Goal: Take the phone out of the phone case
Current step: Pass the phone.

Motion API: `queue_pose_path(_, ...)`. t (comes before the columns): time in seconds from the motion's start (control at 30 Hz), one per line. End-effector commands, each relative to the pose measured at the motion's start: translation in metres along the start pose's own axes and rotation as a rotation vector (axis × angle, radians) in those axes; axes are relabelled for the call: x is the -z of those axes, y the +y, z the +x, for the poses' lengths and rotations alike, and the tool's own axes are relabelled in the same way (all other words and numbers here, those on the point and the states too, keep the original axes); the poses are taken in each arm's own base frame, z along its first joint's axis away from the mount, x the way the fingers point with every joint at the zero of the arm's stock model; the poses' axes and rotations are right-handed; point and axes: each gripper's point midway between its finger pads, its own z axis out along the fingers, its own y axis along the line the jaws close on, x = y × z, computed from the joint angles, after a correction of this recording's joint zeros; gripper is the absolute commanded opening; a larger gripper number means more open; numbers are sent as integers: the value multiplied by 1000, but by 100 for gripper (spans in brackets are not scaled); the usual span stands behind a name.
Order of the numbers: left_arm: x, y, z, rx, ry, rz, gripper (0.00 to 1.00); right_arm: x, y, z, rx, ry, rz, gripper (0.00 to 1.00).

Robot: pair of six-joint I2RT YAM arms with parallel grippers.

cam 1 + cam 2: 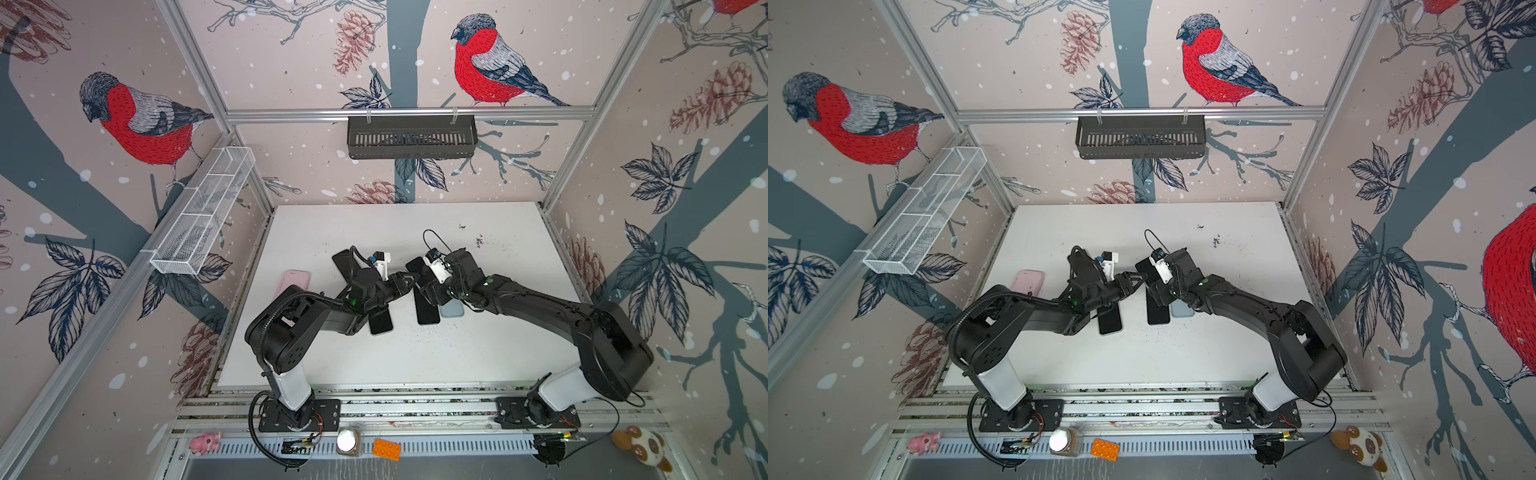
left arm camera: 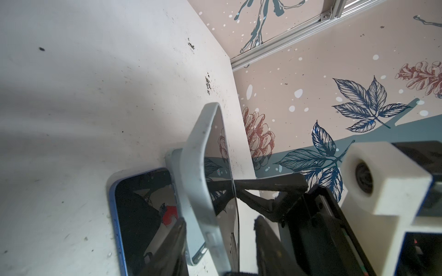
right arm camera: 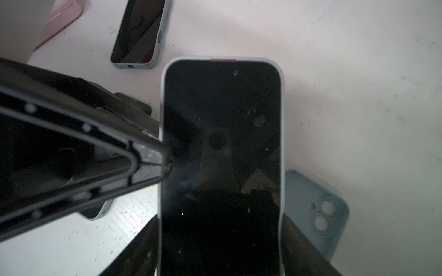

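Right gripper is clamped across the width of the phone case, one finger on each long side. It holds the case up off the table with the phone fully seated inside: pale rim all round the dark screen, which faces the right wrist camera. Left gripper sits at the case's long edge, ahead of the right fingers toward the free end. Its jaws are part-way apart and straddle that edge, one finger on the screen side, one behind the back. Left wrist view shows a sliver of gap on the screen side, so I read it as not pinching anything; can't confirm contact on the back. Below and just beside the right gripper lie a bare phone and an empty blue case, both flat, not involved. Step in hand, as I judge it: getting a second purchase on the case to start the peel. Nothing is separated, so the task is at an early stage. Next move needs the left fingers on the case lip alone, not the glass, then a peel away from the right gripper at the free corner. The right grip squeezing both walls may fight the release, so I'd work one corner first.
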Motion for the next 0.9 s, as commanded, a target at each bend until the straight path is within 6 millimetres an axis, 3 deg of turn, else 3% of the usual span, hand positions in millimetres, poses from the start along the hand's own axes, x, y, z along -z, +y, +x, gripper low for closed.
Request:
queue_pose_path(0.0, 1, -15, -7, 0, -26, 79, 42, 3, 7, -12, 15, -48, -30, 35)
queue_pose_path(0.17, 3, -13, -9, 14, -33, 89, 28, 1, 10, -8, 16, -43, -41, 35)
queue_pose_path(0.63, 14, -29, -15, 15, -61, 123, 3, 14, 19, -13, 7, -89, -72, 34)
queue_pose_path(0.67, 16, -32, -17, 12, -69, 128, 1, 17, 19, -14, 4, -97, -75, 36)
queue_pose_path(0.87, 30, -50, -29, 2, -124, 142, 0, 47, 25, -31, -78, -215, -104, 77)
